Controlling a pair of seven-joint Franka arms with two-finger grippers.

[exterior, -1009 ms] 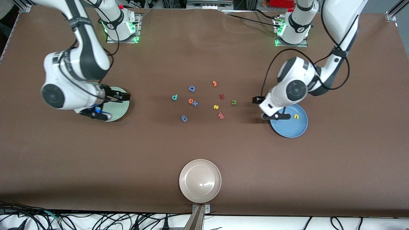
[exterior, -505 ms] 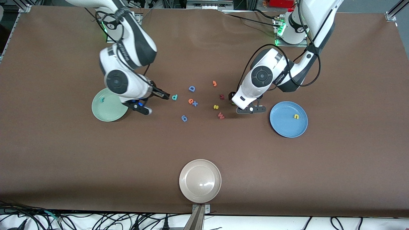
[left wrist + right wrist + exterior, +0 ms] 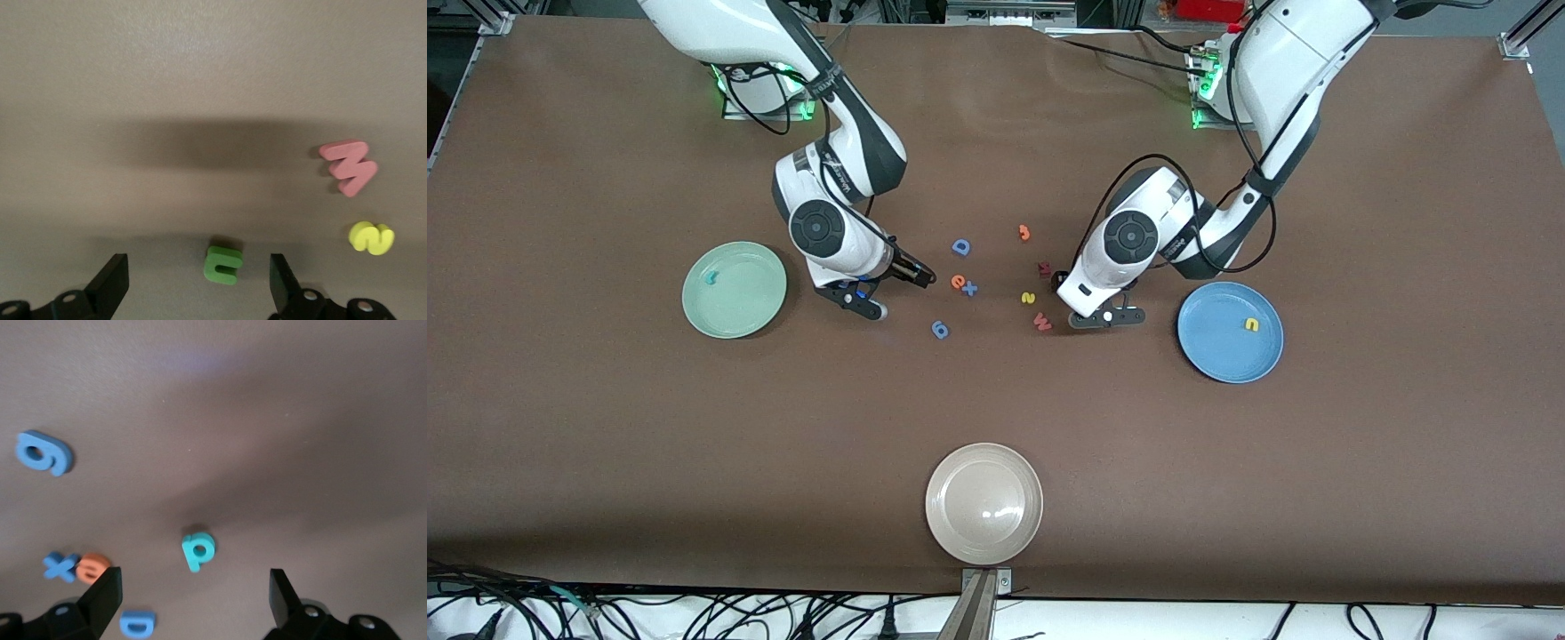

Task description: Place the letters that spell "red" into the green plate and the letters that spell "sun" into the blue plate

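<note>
The green plate (image 3: 738, 302) holds the teal "r" (image 3: 711, 277), and the blue plate (image 3: 1218, 342) holds a yellow "n"/"u" letter (image 3: 1251, 325). My right gripper (image 3: 920, 276) hangs open low over the teal "d" (image 3: 198, 550), which lies just ahead of its fingertips (image 3: 107, 593). The orange "e" (image 3: 957, 283) lies beside it. My left gripper (image 3: 1061, 278) is open with the olive-green letter (image 3: 223, 264) on the table between its fingers (image 3: 280, 280). The yellow "s" (image 3: 1028, 298) lies close by. In the front view both grippers hide their letters.
A blue plus (image 3: 969, 289), blue "D" (image 3: 960, 246), blue "9" shape (image 3: 940, 330), red "w" (image 3: 1042, 322), dark red letter (image 3: 1044, 268) and orange hook (image 3: 1024, 233) lie in the middle cluster. A beige plate (image 3: 983, 503) sits near the front edge.
Both arms swung from over their plates to the letter cluster. The right gripper now covers the teal "d" and the left gripper covers the olive-green letter.
</note>
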